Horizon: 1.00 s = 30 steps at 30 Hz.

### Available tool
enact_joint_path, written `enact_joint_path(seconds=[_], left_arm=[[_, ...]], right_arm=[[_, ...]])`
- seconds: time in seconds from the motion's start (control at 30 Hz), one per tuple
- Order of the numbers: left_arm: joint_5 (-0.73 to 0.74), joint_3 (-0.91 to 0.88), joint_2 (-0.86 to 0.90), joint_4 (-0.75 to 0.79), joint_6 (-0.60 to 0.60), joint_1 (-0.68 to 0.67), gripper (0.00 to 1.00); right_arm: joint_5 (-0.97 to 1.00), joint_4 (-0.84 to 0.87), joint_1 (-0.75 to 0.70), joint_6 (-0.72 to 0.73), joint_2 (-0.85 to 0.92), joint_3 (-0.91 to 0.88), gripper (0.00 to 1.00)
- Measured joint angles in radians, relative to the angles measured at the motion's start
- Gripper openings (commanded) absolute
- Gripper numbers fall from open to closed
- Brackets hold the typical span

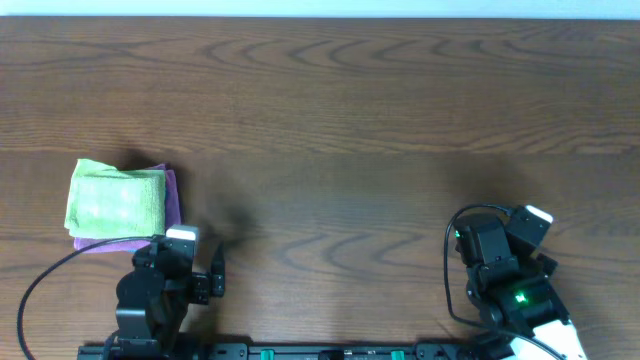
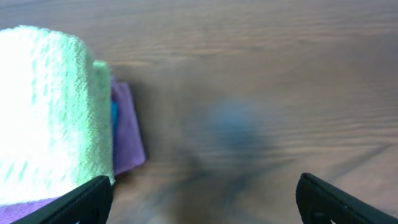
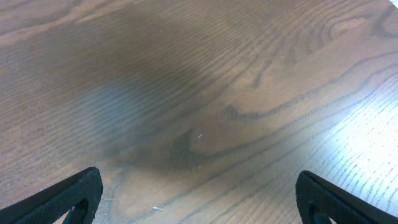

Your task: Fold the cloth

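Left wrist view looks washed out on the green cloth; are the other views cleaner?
Left wrist: the cloth is overexposed and soft, the table blurred. Overhead: cloth bright but clearly outlined. Right wrist: pale glare on the table at lower right.

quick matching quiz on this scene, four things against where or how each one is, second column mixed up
Things:
1. green cloth
2. purple cloth
3. left gripper
4. right gripper

Place or state:
a. open over the bare table, far from both cloths
b. folded, lying on top
c. open, close to the stack of cloths
d. underneath, edge sticking out

Pairs: 1-b, 2-d, 3-c, 4-a
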Motion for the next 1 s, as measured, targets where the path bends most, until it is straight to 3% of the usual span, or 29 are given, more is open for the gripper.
enact_joint_path(seconds=[0.57, 1.0], left_arm=[[-0.03, -0.058, -0.116, -0.126, 0.025, 0.07, 0.95], [-0.034, -0.114, -0.117, -0.085, -0.014, 0.07, 0.95]], right_arm=[[0.0, 0.0, 0.0, 0.0, 0.0, 0.0, 0.99], [0.0, 0.0, 0.0, 0.0, 0.0, 0.0, 0.99]])
